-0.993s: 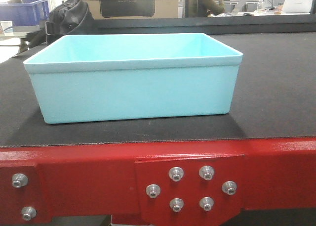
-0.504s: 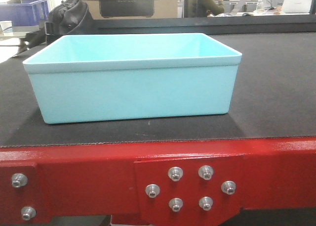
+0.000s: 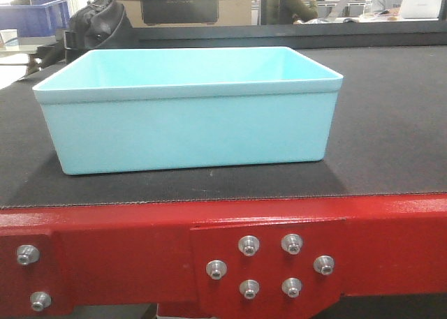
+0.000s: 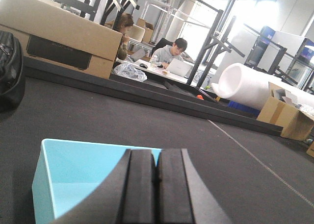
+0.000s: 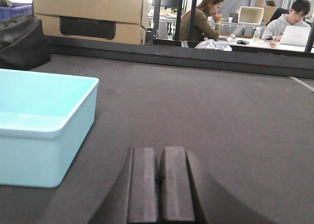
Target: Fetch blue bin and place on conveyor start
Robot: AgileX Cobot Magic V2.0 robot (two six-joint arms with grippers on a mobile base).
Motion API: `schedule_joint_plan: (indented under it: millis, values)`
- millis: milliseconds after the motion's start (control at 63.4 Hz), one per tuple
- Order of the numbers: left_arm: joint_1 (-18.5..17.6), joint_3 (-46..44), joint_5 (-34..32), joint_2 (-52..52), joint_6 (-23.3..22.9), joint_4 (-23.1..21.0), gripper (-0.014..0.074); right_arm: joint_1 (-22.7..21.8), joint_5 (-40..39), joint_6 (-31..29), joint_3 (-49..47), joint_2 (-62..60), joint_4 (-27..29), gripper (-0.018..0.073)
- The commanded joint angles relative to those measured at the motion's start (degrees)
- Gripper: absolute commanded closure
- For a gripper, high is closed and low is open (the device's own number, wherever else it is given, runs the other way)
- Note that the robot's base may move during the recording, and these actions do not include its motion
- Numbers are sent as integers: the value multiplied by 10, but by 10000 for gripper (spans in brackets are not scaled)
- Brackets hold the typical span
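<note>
While both grippers' jaws meet empty | blue bin point(image 5: 44, 121) sits left of right gripper point(image 5: 158, 185), beyond left gripper point(image 4: 157, 185)

Pale turquoise rectangular plastic bin point(image 3: 188, 113) sits upright and empty on the dark grey textured conveyor belt point(image 3: 391, 123), near its red-painted metal frame point(image 3: 126, 242) with silver bolts point(image 3: 269, 266).

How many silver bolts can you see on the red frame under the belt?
8. Six sit in a ring on the centre plate: two top, one each side, two bottom. Two more stack at the frame's left end. Others may lie beyond the picture's edges.
</note>
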Motion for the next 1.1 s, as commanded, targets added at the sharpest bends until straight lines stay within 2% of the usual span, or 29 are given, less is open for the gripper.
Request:
schedule_joint_plan:
  millis: [0, 95, 236, 1088]
  values:
    - [-4, 0, -7, -4, 1, 3, 707, -3, -8, -5, 29, -43, 4, 726]
    - [-4, 0, -7, -4, 1, 3, 707, -8, -8, -5, 48, -88, 10, 726]
    - [-4, 0, -7, -4, 1, 3, 707, -26, 22, -5, 48, -89, 24, 726]
    - [-4, 0, -7, -4, 1, 3, 707, -25, 20, -5, 48, -89, 24, 726]
